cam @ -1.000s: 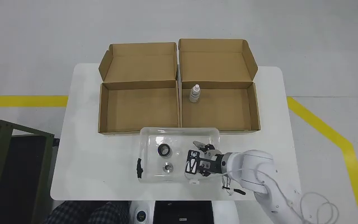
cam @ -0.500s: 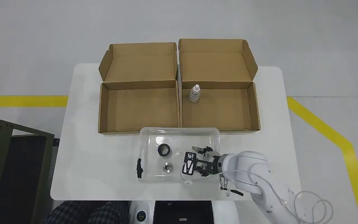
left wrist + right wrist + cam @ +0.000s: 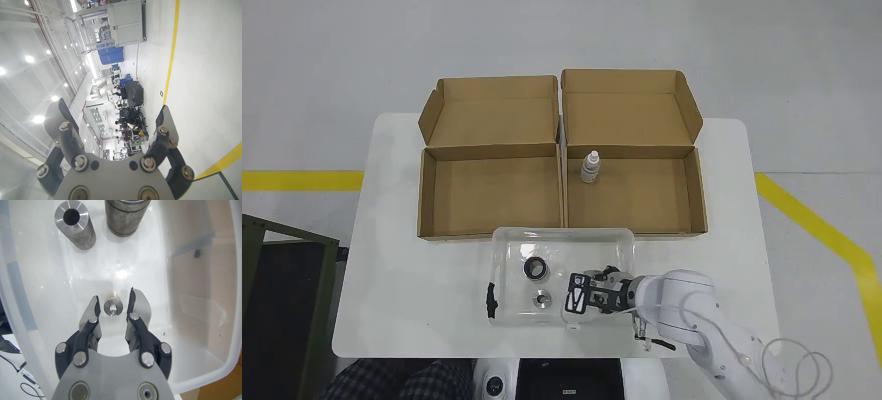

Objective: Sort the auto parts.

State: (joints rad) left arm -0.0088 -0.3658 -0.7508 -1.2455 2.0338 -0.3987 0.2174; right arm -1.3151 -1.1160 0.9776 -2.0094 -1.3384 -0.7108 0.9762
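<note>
Small metal part [image 3: 113,309] stands upright, stub up, within the spread right gripper [image 3: 113,297]

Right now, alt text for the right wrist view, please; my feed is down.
The open right gripper straddles a small part standing on the floor of a clear bin, with a gap at each finger. Beyond it stand a bored cylinder and a ringed cylinder, both larger.
</note>
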